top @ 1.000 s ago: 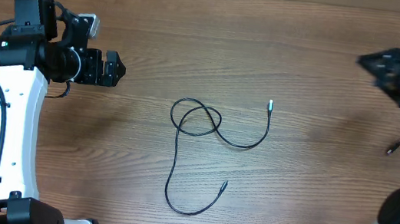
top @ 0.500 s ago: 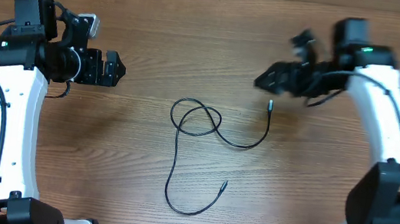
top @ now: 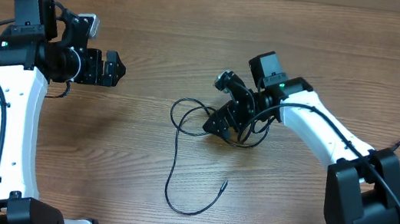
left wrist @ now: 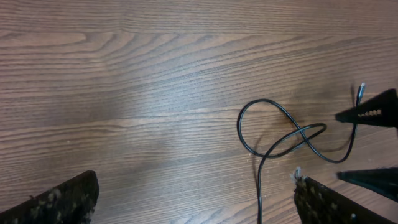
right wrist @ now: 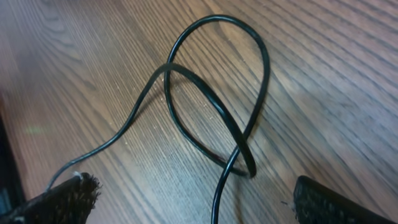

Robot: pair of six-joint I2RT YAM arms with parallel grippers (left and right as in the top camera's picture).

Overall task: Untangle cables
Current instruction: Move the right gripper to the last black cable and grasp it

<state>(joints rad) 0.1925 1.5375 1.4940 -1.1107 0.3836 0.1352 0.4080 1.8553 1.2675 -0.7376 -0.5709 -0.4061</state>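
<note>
Cable loop (right wrist: 239, 144) (strands crossed) lying between spread right jaws, left jaws also spread, well apart

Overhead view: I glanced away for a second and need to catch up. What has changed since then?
The right gripper swung in from the far right and now hovers, open, over the loop of the cable; it grips nothing. The visible part of the cable and the left gripper, also open, stayed put.
</note>
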